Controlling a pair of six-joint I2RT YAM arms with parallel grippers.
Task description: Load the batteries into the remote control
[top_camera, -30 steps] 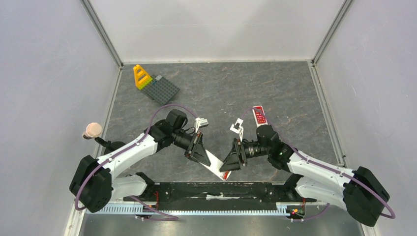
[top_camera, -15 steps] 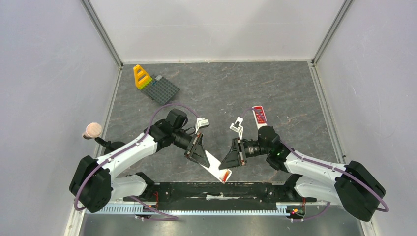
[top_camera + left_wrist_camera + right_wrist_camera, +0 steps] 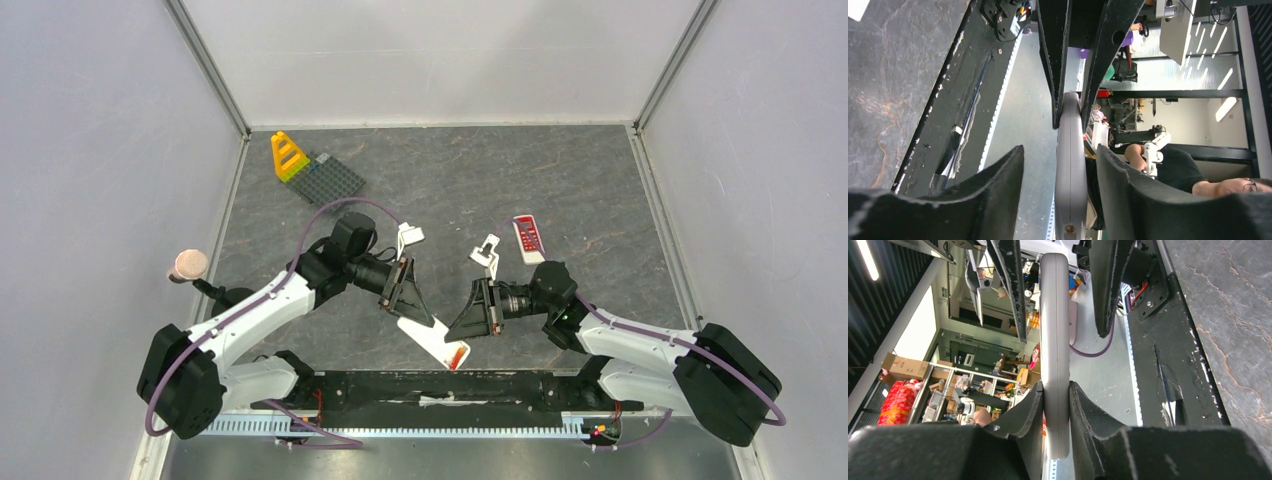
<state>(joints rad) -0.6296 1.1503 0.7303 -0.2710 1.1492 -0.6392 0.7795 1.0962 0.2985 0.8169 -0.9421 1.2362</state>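
A white remote control [image 3: 430, 340] hangs well above the table's near edge, with a red-orange patch [image 3: 459, 355] at its near end. I cannot tell whether that patch is the batteries; no other batteries show. My right gripper [image 3: 462, 328] is shut on the remote. In the right wrist view the remote [image 3: 1054, 330] is edge-on, with both pads of the right gripper [image 3: 1055, 390] pressed against it. My left gripper [image 3: 416, 308] is open. In the left wrist view the remote's edge [image 3: 1070, 165] stands between the fingers of the left gripper [image 3: 1060, 155], with a gap on each side.
A small red-and-white remote [image 3: 527, 236] lies on the mat behind my right wrist. A grey brick baseplate [image 3: 328, 181] with a yellow block [image 3: 288, 155] sits at the back left. A pink knob [image 3: 187, 265] sticks out at the left wall. The black rail [image 3: 440, 385] runs along the near edge.
My right gripper closed on the white remote. My left gripper then opened, let the remote go and drew back slightly up-left. The remote now hangs from the right gripper alone.
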